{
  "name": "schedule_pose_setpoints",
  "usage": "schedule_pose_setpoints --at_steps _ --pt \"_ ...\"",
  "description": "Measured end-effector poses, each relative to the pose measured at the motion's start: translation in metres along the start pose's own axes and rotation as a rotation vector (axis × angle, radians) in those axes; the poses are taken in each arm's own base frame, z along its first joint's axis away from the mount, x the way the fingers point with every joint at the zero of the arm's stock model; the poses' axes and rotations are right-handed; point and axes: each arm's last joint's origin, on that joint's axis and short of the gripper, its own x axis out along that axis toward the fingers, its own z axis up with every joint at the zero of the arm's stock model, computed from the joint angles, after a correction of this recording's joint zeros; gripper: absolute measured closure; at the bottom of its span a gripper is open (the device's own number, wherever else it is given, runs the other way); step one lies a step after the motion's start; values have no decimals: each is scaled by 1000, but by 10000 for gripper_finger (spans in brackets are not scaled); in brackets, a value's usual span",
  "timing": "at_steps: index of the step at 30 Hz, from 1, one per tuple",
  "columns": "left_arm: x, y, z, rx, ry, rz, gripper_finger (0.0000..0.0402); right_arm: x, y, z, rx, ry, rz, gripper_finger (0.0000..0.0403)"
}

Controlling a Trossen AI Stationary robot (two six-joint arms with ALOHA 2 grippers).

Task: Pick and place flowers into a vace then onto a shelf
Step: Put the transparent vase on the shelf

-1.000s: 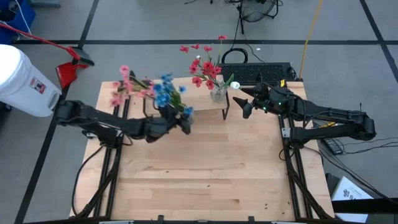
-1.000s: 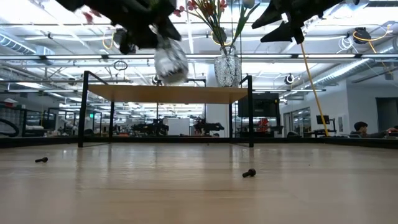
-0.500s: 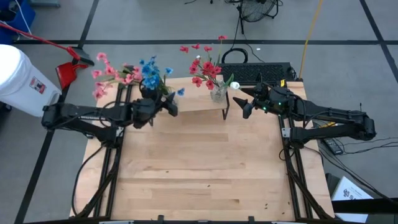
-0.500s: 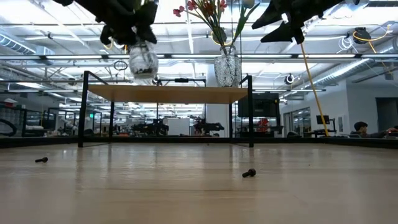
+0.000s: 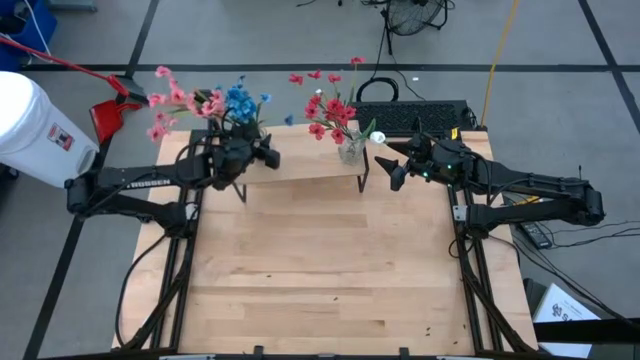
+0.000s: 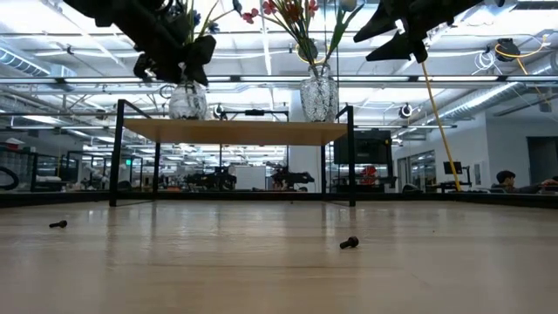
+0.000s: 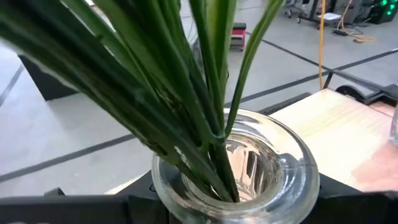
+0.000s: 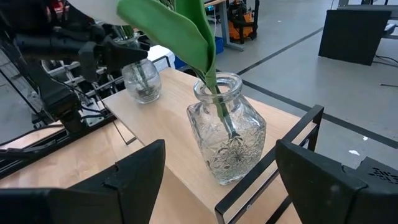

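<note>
On the shelf (image 6: pixel 235 132), the round vase (image 6: pixel 187 100) has just been lowered, still clamped by the left gripper (image 5: pixel 243 155); the right gripper (image 8: pixel 214 180) waits apart.

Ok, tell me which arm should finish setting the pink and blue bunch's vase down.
Left. The left gripper already holds that vase at the shelf; the right gripper waits open past the other vase.

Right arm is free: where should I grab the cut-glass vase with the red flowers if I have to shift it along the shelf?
Probably the narrow neck of the cut-glass vase, from the open side facing the right pincer, below the stems. The body bulges wider, and the shelf edge sits close beside it.
</note>
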Motion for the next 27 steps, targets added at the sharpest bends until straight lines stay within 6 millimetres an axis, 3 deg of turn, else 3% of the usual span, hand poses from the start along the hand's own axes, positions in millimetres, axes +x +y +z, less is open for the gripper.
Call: schedule_pose_setpoints --at_steps 10,19,27 --pt "7 -1 -5 -51 49 -23 232 0 0 0 -5 1 0 110" --pt "8 -1 -8 -73 72 -38 97 0 0 0 -8 1 -1 110" --pt "8 -2 -8 -116 70 -42 37 0 0 0 -8 1 -1 110"
